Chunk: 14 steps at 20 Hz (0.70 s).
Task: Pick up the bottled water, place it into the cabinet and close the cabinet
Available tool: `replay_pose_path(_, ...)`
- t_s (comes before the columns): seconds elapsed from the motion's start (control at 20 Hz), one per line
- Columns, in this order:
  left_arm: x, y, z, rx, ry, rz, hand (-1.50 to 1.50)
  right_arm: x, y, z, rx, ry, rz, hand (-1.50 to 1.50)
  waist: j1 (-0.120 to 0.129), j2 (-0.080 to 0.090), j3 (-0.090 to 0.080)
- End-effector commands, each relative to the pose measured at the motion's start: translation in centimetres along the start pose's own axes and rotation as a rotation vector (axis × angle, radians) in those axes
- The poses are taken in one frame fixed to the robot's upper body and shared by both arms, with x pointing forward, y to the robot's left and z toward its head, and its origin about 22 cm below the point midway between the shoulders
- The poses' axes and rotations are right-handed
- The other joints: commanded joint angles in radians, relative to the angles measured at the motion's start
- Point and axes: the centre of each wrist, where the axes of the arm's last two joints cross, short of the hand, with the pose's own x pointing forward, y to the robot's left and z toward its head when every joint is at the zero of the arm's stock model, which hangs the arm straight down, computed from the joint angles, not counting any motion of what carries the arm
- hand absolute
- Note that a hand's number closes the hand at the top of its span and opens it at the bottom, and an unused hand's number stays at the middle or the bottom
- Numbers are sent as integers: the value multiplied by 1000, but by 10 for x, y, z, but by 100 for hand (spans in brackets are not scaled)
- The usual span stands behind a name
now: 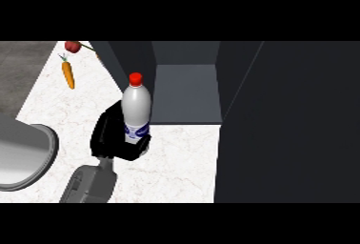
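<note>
At the near left of the counter (183, 157), one grey forearm rises from the lower edge and ends in a black hand (116, 138); which arm it is cannot be told for certain, though its place at the left suggests the left hand. Its fingers are curled round the lower part of the bottled water (136, 112), clamped on it just below the blue label. The other hand does not show.

The bottle is held above the counter, just left of the open cabinet (186, 95) mouth, whose grey floor lies just beyond and to the right. A dark cabinet door (288, 119) stands at the right.

For the step in hand, carry the bottle right and far into the opening, keep it upright, and clear the cabinet's left wall before lowering it onto the floor.

The bottle's long axis runs near to far as seen from the head, close to upright, red cap (135, 78) pointing up and far.

Farther left lie a carrot (68, 74) and a red fruit (72, 46).
</note>
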Motion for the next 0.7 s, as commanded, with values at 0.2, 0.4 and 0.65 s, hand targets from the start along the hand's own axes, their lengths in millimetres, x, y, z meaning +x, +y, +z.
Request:
replay_pose_path(0.2, 21, -62, -60, -15, 0, -75, 150, -2, 4, -8, 1, 0, 3, -150, -9, 3, 0)
replay_pose_path(0.4, 30, -90, -70, 24, -84, -184, 150, -10, 6, -3, 8, 6, -16, -150, -21, 3, 0)
replay_pose_path(0.65, 18, -97, -78, 30, -75, -288, 150, 0, 1, -7, 34, 1, -7, -150, -43, 8, -1)
